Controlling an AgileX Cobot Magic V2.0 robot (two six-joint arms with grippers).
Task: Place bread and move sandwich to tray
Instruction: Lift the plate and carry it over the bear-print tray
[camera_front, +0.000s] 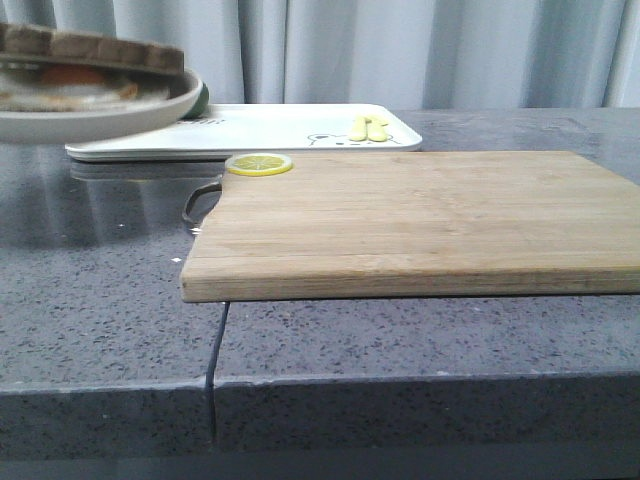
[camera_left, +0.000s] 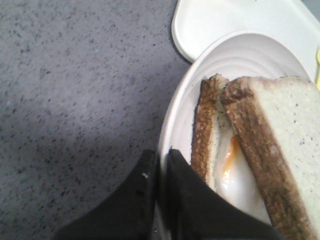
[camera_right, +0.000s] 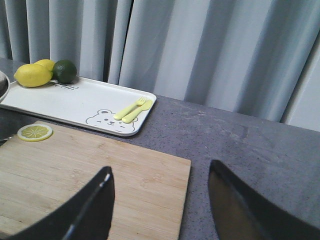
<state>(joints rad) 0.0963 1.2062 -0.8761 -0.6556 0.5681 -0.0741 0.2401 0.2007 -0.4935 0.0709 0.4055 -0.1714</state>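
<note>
I am seeing the left end effector (camera_left: 159, 165) pinching the plate (camera_front: 60, 122) rim, sandwich (camera_front: 85, 68) aboard, upper left above the grey speckled tabletop (camera_front: 100, 300). The tray (camera_front: 260, 128) is sitting behind the cutting board (camera_front: 420, 220), curtains (camera_front: 400, 50) hanging behind. The right end effector (camera_right: 160, 200) is hovering spread.

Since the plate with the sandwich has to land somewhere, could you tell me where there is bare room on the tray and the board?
The tray is bare across its middle, between the lemons and lime at one end and the yellow fork and spoon by the bear drawing. The cutting board is bare apart from a lemon slice at its far left corner.
</note>
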